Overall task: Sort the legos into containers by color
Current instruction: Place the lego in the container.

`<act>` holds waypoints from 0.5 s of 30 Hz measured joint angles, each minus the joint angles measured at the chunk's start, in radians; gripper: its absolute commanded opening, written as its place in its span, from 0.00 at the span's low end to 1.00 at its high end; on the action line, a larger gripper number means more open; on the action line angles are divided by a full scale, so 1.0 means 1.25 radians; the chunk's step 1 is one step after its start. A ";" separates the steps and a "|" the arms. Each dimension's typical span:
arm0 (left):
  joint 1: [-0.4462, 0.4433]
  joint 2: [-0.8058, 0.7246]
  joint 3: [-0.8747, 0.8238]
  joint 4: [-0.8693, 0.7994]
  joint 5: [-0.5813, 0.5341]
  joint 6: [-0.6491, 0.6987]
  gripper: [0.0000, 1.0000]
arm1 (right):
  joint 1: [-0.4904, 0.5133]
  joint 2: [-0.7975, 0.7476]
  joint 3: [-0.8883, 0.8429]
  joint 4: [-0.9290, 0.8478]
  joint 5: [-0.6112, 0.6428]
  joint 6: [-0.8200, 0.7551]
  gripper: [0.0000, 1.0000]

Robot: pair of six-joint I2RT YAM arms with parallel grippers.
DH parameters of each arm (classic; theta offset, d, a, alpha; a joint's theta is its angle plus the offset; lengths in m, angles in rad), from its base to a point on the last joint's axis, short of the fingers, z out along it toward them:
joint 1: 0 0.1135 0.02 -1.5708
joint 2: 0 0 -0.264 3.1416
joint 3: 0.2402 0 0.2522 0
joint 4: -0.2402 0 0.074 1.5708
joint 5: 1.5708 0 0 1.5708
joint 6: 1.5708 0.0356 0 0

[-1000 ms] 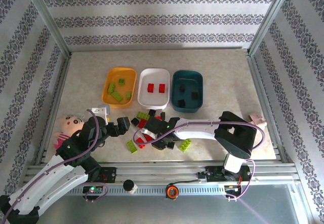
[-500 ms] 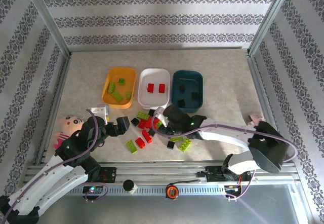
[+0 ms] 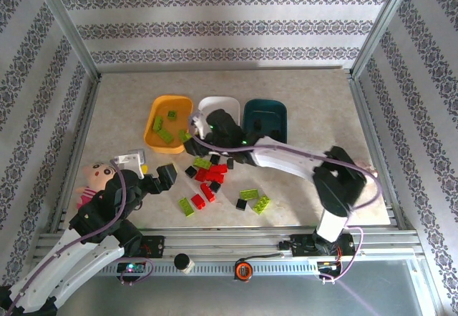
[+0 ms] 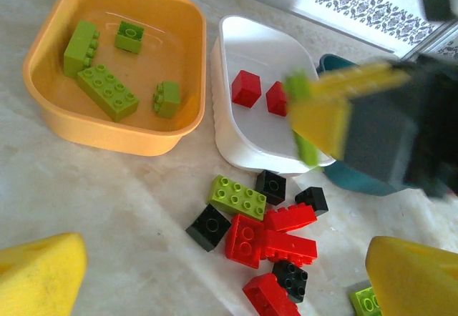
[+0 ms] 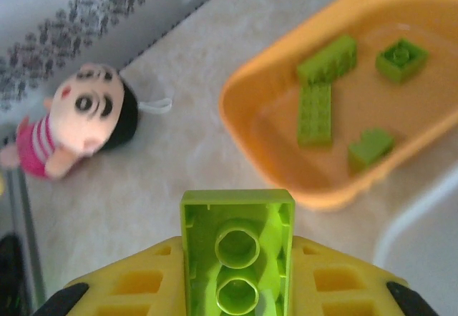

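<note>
Lime green lego (image 5: pixel 237 248) pinched between right gripper (image 3: pixel 195 126) pads, hovering between orange-yellow tray (image 3: pixel 172 99) and white tray (image 3: pixel 218 102). Loose legos (image 3: pixel 209 175) at 6 o'clock of white tray. Left gripper (image 3: pixel 166 175) spread wide, at their 9 o'clock.

Right gripper (image 3: pixel 194 127) at orange-yellow tray (image 3: pixel 172 99) edge (loose legos (image 3: pixel 211 176) nearby).

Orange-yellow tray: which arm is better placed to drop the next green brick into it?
Right. The right gripper clamps a lime green brick just short of the orange-yellow tray rim, where green bricks lie. The left gripper hangs open and empty to the left of the loose pile.
</note>
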 measured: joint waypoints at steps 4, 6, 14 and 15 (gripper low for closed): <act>0.000 0.000 0.000 -0.009 0.002 -0.008 1.00 | -0.014 0.172 0.184 0.011 0.008 0.046 0.29; 0.000 0.000 0.000 -0.016 0.002 -0.014 1.00 | -0.028 0.247 0.268 0.005 0.017 0.069 0.33; 0.000 0.007 -0.013 -0.023 0.013 -0.019 1.00 | -0.069 0.397 0.451 -0.044 0.048 0.144 0.66; 0.000 0.015 -0.015 -0.023 0.017 -0.019 1.00 | -0.071 0.397 0.453 -0.044 0.049 0.150 0.67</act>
